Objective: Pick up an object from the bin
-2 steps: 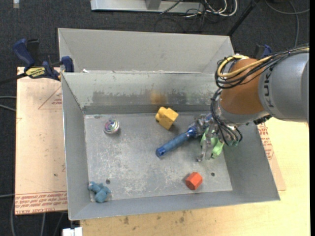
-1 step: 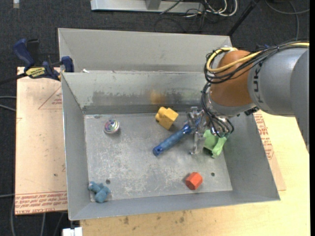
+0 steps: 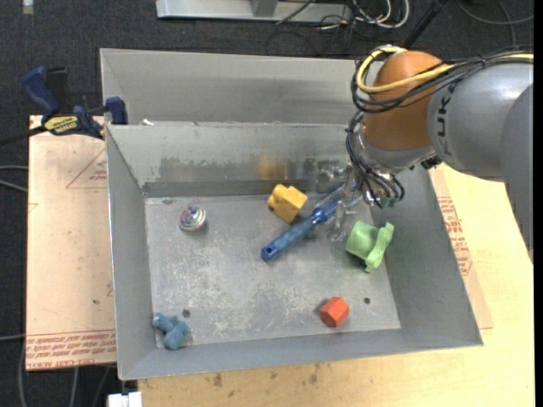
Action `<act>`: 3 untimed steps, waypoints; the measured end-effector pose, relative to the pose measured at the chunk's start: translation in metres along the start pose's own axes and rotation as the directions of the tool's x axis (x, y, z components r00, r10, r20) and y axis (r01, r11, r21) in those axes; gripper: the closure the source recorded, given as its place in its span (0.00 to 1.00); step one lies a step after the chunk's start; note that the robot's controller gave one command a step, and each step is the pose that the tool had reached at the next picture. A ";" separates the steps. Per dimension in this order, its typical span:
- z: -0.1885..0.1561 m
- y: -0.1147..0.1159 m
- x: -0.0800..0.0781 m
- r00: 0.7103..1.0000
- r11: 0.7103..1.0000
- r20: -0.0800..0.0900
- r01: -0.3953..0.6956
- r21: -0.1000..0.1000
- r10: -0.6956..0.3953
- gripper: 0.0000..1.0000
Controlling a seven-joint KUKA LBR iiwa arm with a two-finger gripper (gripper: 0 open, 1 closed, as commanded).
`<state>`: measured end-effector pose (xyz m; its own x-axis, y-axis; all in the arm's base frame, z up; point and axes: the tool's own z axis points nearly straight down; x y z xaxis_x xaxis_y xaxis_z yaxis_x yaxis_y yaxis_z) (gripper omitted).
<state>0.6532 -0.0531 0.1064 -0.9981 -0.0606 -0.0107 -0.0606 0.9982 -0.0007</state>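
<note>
Grey metal bin (image 3: 127,253) holds six loose things, all well apart except those at the back right.

1. At the front-left corner lies a blue-grey lump (image 3: 174,331).
2. Near the front edge, right of centre, lies an orange-red cube (image 3: 333,311).
3. Toward the right wall sits a green moulded piece (image 3: 369,244).
4. At the centre a blue rod-shaped tool (image 3: 293,237) lies slantwise, its far end running up under the gripper.
5. Toward the left wall stands a small round silver top (image 3: 193,220).
6. At the foot of the back wall lies a yellow block (image 3: 287,202), just beside the rod.

The gripper (image 3: 342,209) is low in the bin, over the rod's far end, between the yellow block and the green piece. Whether it is open or closed cannot be told.

Step in hand, as judged: positioning at the grasp point; every thing rests on the floor. The next move calls for closure across the rod's narrow width, then a straight lift clear of both neighbours.
</note>
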 end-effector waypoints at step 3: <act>-0.069 0.021 0.005 0.920 0.920 0.000 0.391 -0.001 -0.391 1.00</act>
<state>0.6467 -0.0323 0.1750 -0.8948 -0.4464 -0.0092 -0.4464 0.8948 -0.0036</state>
